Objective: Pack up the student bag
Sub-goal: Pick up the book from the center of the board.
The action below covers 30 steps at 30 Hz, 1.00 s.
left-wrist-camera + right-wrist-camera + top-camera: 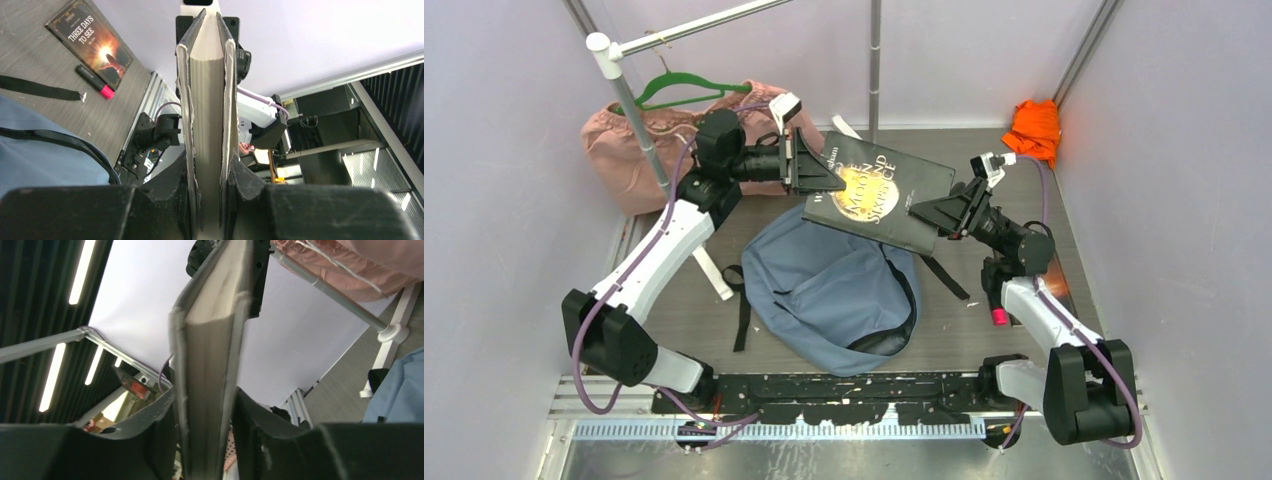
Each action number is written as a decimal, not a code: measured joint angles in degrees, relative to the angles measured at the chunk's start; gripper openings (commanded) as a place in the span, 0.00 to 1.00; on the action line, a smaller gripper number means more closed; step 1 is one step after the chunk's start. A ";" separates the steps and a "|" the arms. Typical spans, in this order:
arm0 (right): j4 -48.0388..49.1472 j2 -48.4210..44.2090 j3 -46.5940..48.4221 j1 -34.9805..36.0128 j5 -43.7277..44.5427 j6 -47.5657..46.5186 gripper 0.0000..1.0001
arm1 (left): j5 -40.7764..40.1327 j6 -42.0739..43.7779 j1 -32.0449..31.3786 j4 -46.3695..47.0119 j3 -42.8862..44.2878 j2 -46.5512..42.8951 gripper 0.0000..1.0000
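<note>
The student bag point(824, 290), dusty blue with black straps, lies flat in the middle of the table; parts of it show in the wrist views point(30, 165) point(400, 390). A dark hardcover book point(879, 190) hangs tilted above the bag's far edge. My left gripper point(809, 165) is shut on its left end, fingers pressed on both covers point(209, 200). My right gripper point(934, 212) is closing on the opposite end point(205, 440), its fingers to either side of the book point(212, 340).
A pink garment point(624, 150) on a green hanger point(679, 88) lies at the back left beside a white rack pole point(639, 130). An orange cloth point(1034, 128) sits back right. A second book point(92, 42) and a pink-tipped marker point(999, 317) lie near the right arm.
</note>
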 measured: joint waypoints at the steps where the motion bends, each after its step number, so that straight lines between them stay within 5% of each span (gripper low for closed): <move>1: -0.15 0.22 0.00 0.17 -0.39 -0.17 0.33 | 0.17 -0.04 0.00 -0.02 0.09 0.17 0.00; 6: -1.86 1.18 -0.37 0.48 -1.27 -0.76 0.03 | 0.68 0.46 0.00 -0.39 0.98 0.42 0.00; 9: -2.27 1.20 -0.66 0.48 -1.29 -1.03 0.01 | 0.79 0.76 0.00 -0.87 0.98 0.76 0.00; 10: -2.32 1.20 -0.70 0.46 -1.27 -1.07 0.01 | 0.96 0.85 0.00 -0.87 0.98 0.98 0.06; 13: -2.38 1.55 -1.31 0.46 -0.90 -1.18 0.01 | 1.03 1.33 0.00 -1.51 1.25 1.49 0.54; 17: -4.81 2.38 -2.75 -0.28 -0.68 -1.20 0.01 | -0.74 7.28 0.00 -9.31 4.98 2.58 0.83; 25: -17.81 -0.24 -4.15 -14.40 -0.87 -3.89 0.01 | -18.23 28.63 -1.95 -37.73 12.76 -1.01 0.89; 30: -39.01 -4.72 -1.84 -18.86 2.14 -12.61 0.01 | -36.46 36.57 -16.41 -44.87 8.17 -9.79 0.89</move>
